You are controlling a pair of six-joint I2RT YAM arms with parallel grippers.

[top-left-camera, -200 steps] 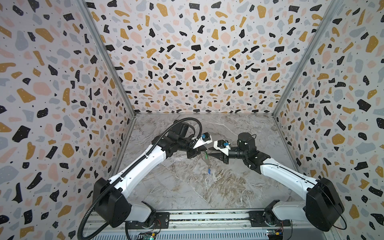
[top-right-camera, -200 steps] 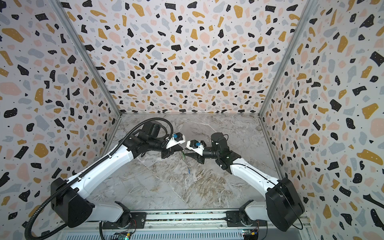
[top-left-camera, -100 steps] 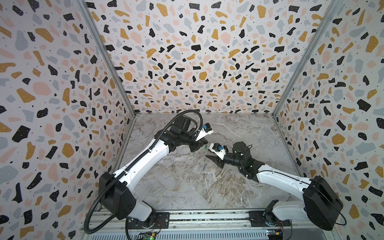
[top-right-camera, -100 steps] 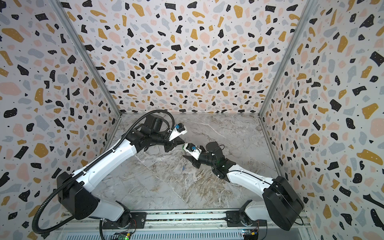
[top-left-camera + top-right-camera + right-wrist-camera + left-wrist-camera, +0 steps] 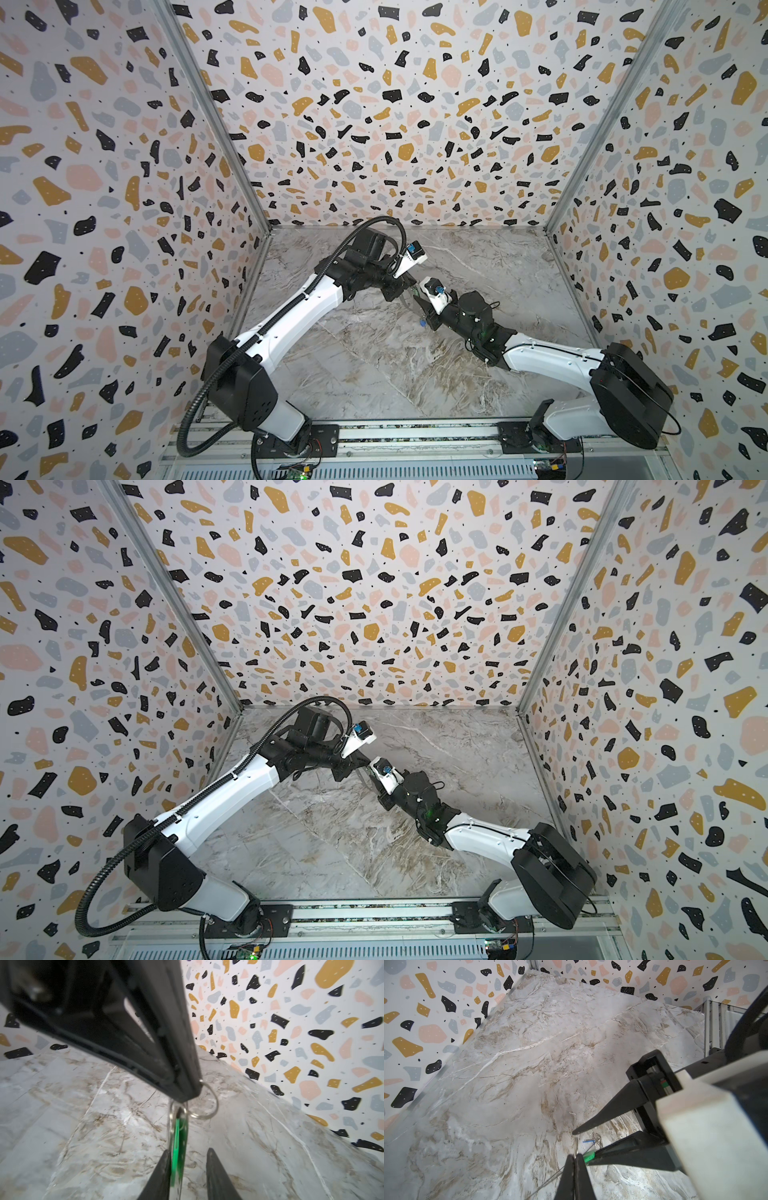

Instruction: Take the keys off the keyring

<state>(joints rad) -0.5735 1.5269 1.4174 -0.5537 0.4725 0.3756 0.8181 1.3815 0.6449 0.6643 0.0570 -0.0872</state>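
— Keyring [image 5: 216, 1103] first: where was it when you looked?
— Held up off the table [image 5: 374, 374], it seemed, between the two arms. The green key [image 5: 176, 1142] and the blue key [image 5: 588, 1141] hung from it, so far as I could see. The left gripper [image 5: 574, 1157] had its fingers pressed tight together on one of the thin wire rings and carried the whole bunch.
— And the right arm?
— The right gripper [image 5: 188, 1150] stood a little parted, clamped on nothing. The green key hung between its fingers, touching one of them, with a plain gap to the other.
— Which way did that key lie?
— Its long axis ran from its ring back toward the right wrist, nearly in line with those fingers. Its flat faces were turned toward them. So it sat inside the claw, only off-centre.
— The blue one?
— Well below the green, apart from it.
— So which arm was placed for the job?
— The right, I'd say: it was far nearer the green key. My guess is it needed only to close across the flat faces. Then it could draw away from the left fingertips along that long axis, with the left holding the ring back.
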